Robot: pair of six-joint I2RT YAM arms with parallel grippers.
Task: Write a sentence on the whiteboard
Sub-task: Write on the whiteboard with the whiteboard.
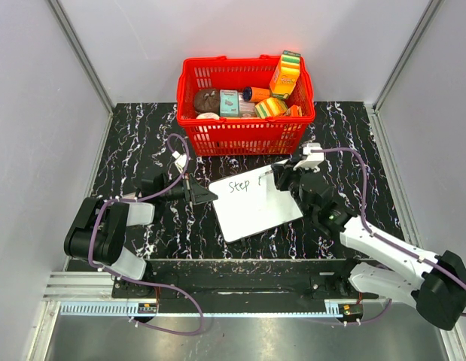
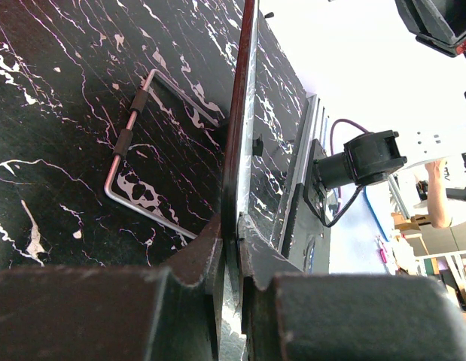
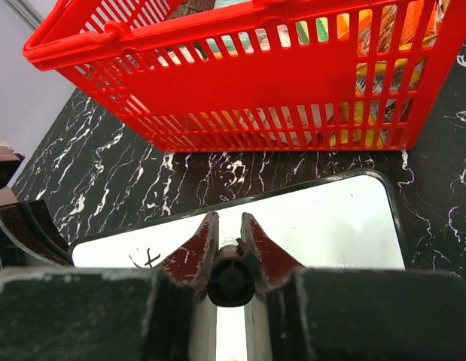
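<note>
The whiteboard lies tilted on the black marble table in front of the red basket. The sentence is black marker writing near the board's upper left; it reads "Step". My left gripper is shut on the board's left edge, seen edge-on in the left wrist view between the fingertips. My right gripper is over the board's upper right part, shut on a black marker that points down at the white surface. A bit of the writing shows left of the right fingers.
A red basket full of groceries stands just behind the board, close to my right gripper; it also shows in the right wrist view. A bent metal wire lies by the board's edge. Grey walls enclose the table.
</note>
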